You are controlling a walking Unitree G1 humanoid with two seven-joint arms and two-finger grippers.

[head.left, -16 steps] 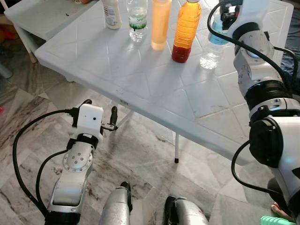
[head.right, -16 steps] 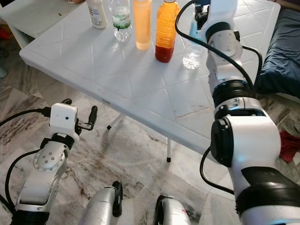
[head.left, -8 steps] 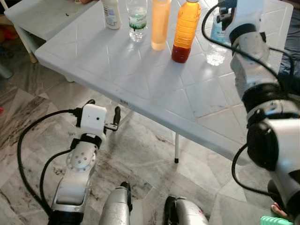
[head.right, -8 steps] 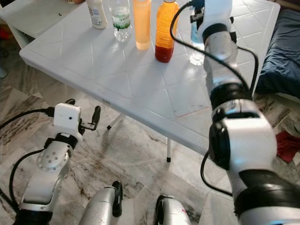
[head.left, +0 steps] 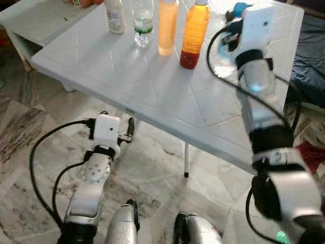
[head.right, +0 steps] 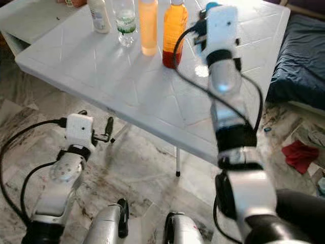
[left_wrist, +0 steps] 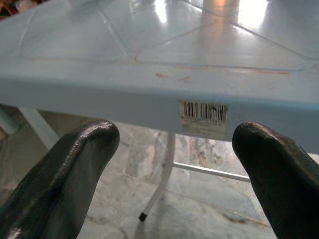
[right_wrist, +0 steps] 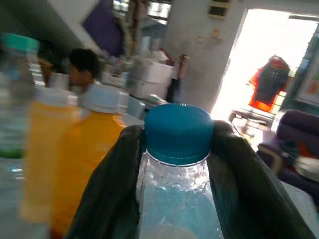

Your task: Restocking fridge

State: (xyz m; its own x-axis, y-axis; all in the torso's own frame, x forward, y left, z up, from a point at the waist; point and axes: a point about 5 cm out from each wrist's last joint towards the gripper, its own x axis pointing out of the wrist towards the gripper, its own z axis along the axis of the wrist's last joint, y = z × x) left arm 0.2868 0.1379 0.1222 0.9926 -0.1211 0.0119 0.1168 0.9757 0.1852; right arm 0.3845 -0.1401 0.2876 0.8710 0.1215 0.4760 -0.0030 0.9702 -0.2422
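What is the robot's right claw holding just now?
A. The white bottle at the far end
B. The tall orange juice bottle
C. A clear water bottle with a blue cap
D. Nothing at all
C: in the right wrist view the right gripper has a black finger on each side of the neck of the blue-capped water bottle, while the orange juice bottle stands apart on the table.

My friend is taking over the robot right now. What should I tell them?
Right gripper: shut on the blue-capped water bottle, at its neck, over the white table.
Left gripper: open, idle, low at the table's edge.
On the table, in a row: two orange drink bottles, a clear green-label bottle, a white bottle.
Done: water bottle gripped.
Left: carry it to the fridge, then the other four.
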